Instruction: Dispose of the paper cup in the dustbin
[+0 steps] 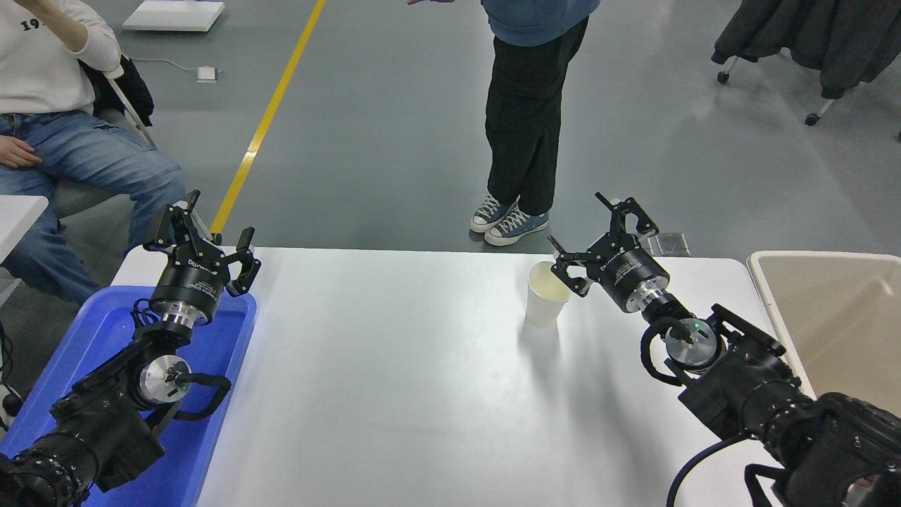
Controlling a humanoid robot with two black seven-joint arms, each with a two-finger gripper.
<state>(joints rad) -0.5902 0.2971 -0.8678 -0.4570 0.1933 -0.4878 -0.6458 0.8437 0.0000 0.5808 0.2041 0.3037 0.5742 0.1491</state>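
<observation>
- One paper cup [546, 296] stands upright on the white bench [394, 366], right of the frame's centre, its cream inside showing and nothing visible in it.
- One dustbin [830, 310], beige with a thick pale rim, sits at the right edge of the frame, well apart from the cup; only part of it is in view.
- The right gripper [598, 236] hovers higher than the cup and to its right, with its jaws spread wide and holding nothing; the lower finger's tip overlaps the cup's rim in the view, though whether it touches I cannot tell.
- The left gripper [204, 232] is parked in the left of the frame over the one blue tray [211, 394]; jaws wide, empty.
- Handling, as a judgement: the cup looks very light and thin-walled, so it should tip or skate away under a sideways nudge; a hard squeeze would crush the wall.
- The best hold is probably across the upper body just under the rolled rim, where the paper is stiffest; a gentle closing should be enough.
- Two people are at the top of the frame, one seated at the upper left, one standing past the bench's far edge.
</observation>
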